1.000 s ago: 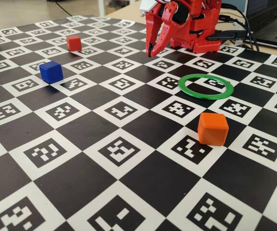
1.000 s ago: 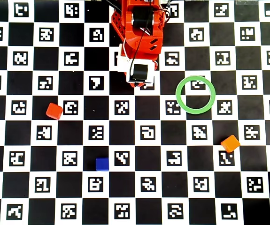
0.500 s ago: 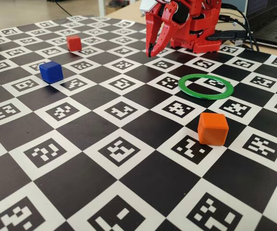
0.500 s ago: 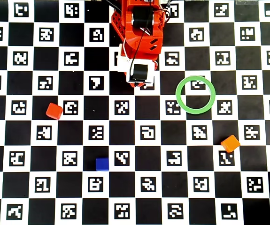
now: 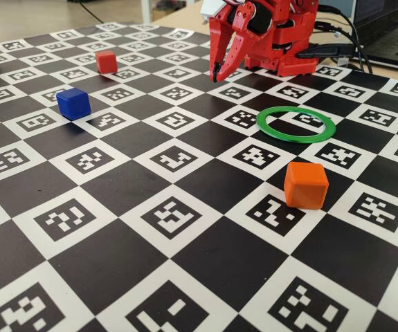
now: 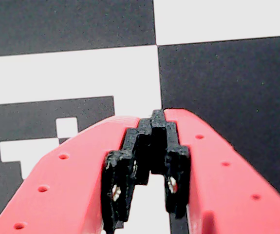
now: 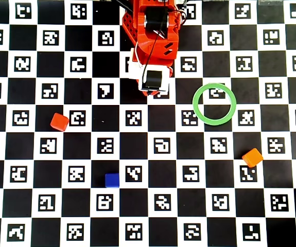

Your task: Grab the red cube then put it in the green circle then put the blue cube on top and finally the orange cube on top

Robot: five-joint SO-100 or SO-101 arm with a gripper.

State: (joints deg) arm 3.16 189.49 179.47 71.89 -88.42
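Overhead view: red cube (image 7: 59, 122) far from green circle (image 7: 214, 104); pincer (image 6: 152, 119) closed, empty.

Overhead view: red cube (image 7: 59, 122) left of centre, blue cube (image 7: 112, 179) lower left, orange cube (image 7: 252, 157) right, tilted; green circle (image 7: 214, 104) flat, empty, upper right
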